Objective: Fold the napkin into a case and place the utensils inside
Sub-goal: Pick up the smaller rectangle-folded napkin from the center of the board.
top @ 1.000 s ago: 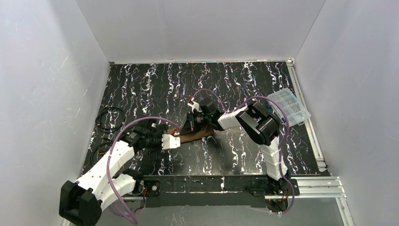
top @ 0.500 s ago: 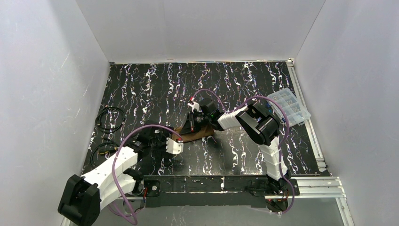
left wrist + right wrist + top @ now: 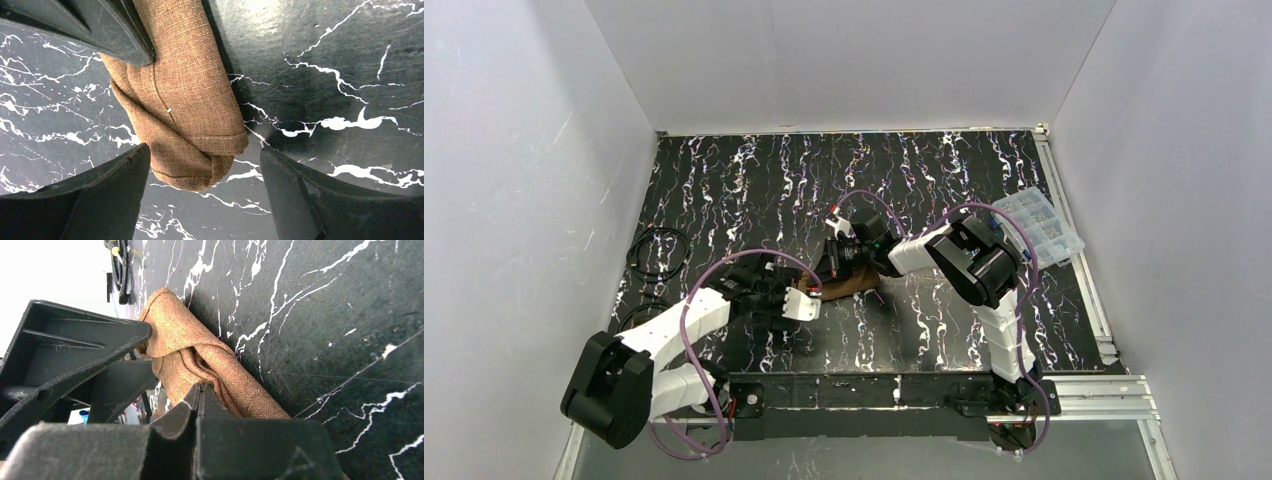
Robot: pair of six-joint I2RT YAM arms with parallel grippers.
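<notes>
One left gripper point(image 3: 200, 157) — fingers apart, straddling the rounded end of the single case point(image 3: 185, 90), a woven brown roll with a stitched hem and overlapping folds, lying near the front middle of the table point(image 3: 724, 180). One right gripper point(image 3: 200, 390) — fingers together, tips against the cloth. One clear box point(image 3: 1036, 225) at far right.

1 high rear view over the whole table point(image 3: 724, 170); 2 close wrist views, both onto the case point(image 3: 185, 100)

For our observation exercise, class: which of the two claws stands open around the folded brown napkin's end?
The left claw: its jaws straddle the napkin end, while the right claw is shut.
</notes>
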